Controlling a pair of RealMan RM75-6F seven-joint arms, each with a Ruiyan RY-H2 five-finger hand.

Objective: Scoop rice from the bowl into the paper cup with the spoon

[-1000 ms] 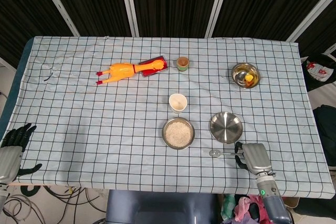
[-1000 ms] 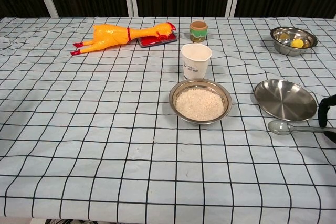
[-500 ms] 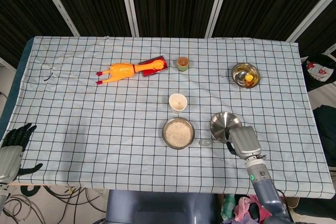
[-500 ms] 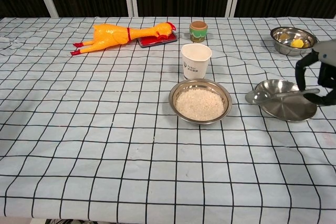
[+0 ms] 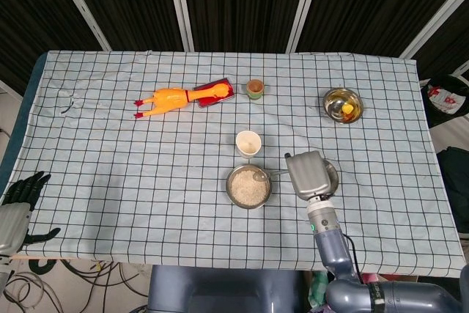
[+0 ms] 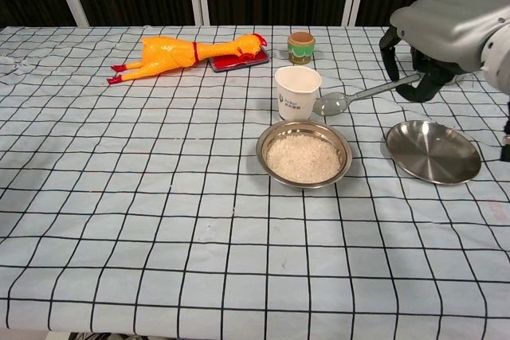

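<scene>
A steel bowl of white rice (image 5: 248, 186) (image 6: 304, 154) sits at the table's middle. Just behind it stands the white paper cup (image 5: 248, 142) (image 6: 297, 91), upright and empty-looking. My right hand (image 5: 308, 173) (image 6: 441, 31) grips the handle of a clear plastic spoon (image 5: 261, 175) (image 6: 335, 103), raised above the table. The spoon's head hovers over the bowl's far right rim, beside the cup. My left hand (image 5: 16, 209) rests at the table's near left corner with fingers apart, holding nothing.
An empty steel plate (image 6: 433, 151) lies right of the rice bowl, under my right hand. At the back are a rubber chicken (image 5: 170, 99), a red tray (image 5: 215, 93), a small brown cup (image 5: 254, 89) and a steel bowl with yellow items (image 5: 342, 104).
My right hand lifted the spoon off the table near the front edge and carried it up and left, from beside the plate to over the rice bowl's rim. The left hand stayed still.
</scene>
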